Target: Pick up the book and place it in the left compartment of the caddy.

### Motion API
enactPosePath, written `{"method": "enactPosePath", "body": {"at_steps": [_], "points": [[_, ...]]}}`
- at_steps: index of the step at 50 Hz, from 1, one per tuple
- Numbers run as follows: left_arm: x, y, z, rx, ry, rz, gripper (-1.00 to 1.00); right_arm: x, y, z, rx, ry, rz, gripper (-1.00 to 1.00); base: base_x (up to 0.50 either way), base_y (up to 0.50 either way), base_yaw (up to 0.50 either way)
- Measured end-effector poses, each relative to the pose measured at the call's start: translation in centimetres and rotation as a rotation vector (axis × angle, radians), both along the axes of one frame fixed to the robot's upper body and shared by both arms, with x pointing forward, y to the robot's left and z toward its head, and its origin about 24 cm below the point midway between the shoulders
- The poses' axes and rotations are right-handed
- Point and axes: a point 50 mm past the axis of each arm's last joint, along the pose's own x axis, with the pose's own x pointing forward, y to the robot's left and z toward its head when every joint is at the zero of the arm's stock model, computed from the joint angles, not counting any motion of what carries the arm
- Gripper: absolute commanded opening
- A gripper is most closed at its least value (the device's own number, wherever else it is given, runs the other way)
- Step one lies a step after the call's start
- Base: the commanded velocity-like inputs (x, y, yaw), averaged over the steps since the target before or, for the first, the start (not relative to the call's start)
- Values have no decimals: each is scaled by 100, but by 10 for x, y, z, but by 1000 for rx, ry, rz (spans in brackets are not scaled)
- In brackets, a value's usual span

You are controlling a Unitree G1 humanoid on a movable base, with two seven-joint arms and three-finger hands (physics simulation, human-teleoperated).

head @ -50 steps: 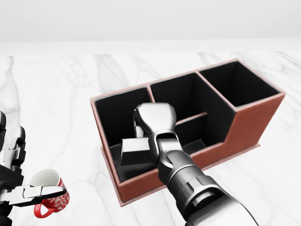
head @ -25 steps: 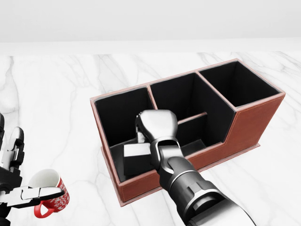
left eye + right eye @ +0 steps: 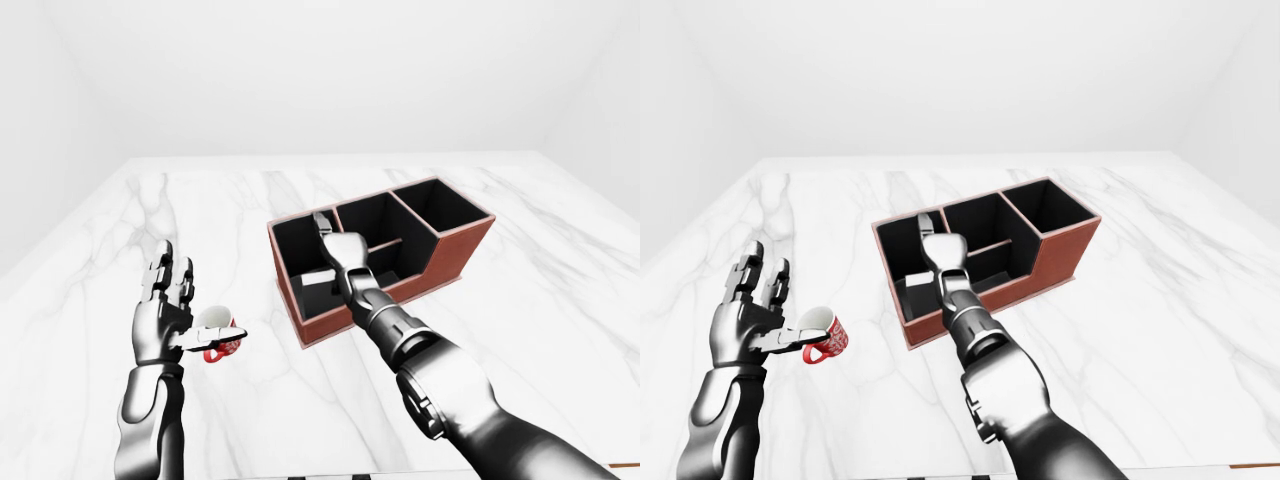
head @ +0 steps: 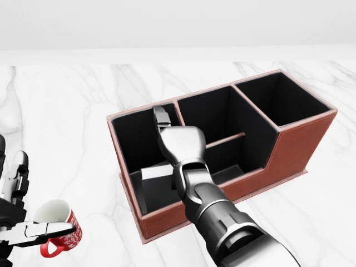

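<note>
Down by the near edge, the left hand (image 3: 165, 310) is held up with its fingers spread, holding nothing. A red mug (image 3: 218, 335) stands just beside its thumb. Further in, the right hand (image 4: 179, 143) is over the caddy (image 4: 292, 144), fingers straight and let go. The book (image 4: 158, 179) lies low in the left compartment, leaning a bit. I think the hand could bump the book or the wall as it lifts out and tip the book.

Head view looks down close at the caddy (image 4: 289, 150); eye views, seemingly farther, share it.
</note>
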Motion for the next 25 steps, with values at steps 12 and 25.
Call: {"method": "enactPosePath", "body": {"at_steps": [12, 25], "points": [[-2, 0, 0, 0, -1, 1, 100, 3, 1, 3, -53, 49, 40, 100, 0, 0, 1], [-6, -1, 0, 4, -1, -2, 100, -16, -2, 7, -179, 164, 137, 100, 0, 0, 0]]}}
